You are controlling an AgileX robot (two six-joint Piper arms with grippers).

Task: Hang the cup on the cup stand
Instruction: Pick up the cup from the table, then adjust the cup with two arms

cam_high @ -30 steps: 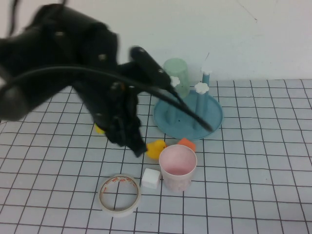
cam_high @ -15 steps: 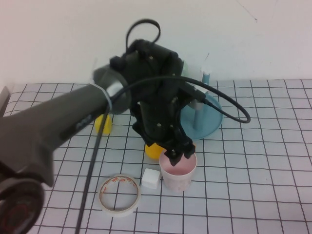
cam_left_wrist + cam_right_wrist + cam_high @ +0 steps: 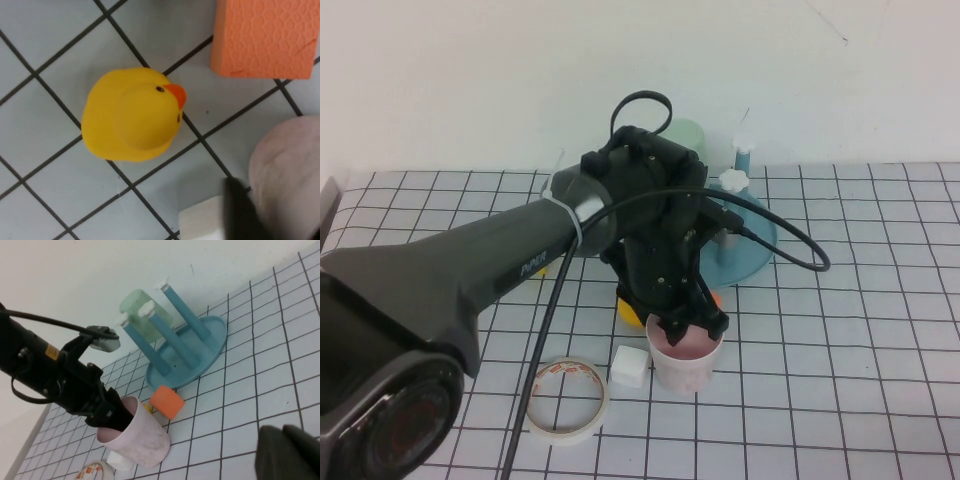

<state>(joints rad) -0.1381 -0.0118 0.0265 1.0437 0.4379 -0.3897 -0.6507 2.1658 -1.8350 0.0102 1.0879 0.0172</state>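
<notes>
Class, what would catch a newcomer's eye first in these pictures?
The big black left arm, its left claw reaching into the mouth of the pink cup at table centre. Behind stands the blue cup stand with a green cup hung on it; a yellow duck sits beside the pink cup.

The left pincer (image 3: pixel 685 325) points down at the mouth of the pink cup (image 3: pixel 685 362), its fingertips at the far rim. Behind the pincer stands the blue cup stand (image 3: pixel 750 255), with a green cup (image 3: pixel 688 135) upturned on a peg. A white cube (image 3: pixel 629 366) and a tape roll (image 3: pixel 566 400) lie nearer, left of the pincer on the counter (image 3: pixel 860 400). The right pincer is out of sight.
</notes>
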